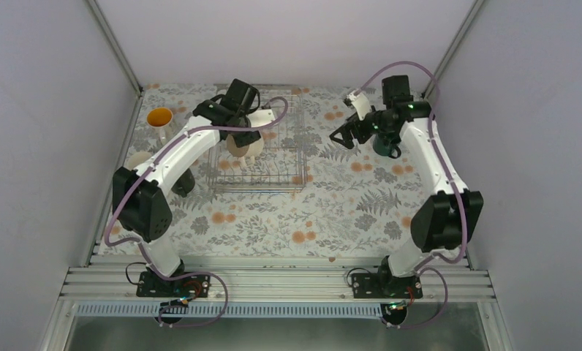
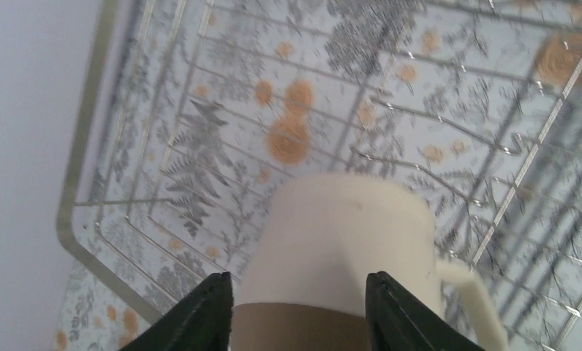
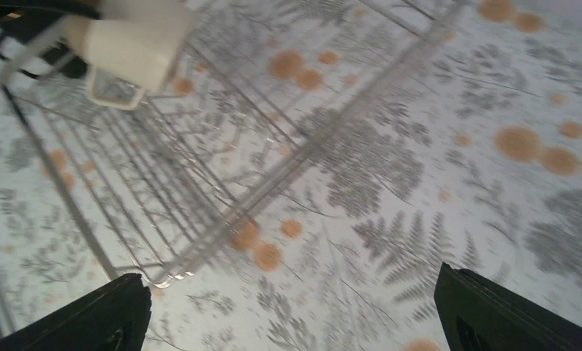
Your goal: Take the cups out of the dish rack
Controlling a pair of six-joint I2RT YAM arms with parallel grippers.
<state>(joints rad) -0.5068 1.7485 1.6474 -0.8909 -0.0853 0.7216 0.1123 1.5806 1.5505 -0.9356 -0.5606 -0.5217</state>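
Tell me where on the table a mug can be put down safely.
Free: the table between dish rack and dark green mug, and the strip nearer than the rack. Crowded: left of the rack, with yellow-orange mug, black mug and the left arm.

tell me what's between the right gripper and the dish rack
Just bare floral tablecloth: in the top view nothing sits between the right gripper and the dish rack.
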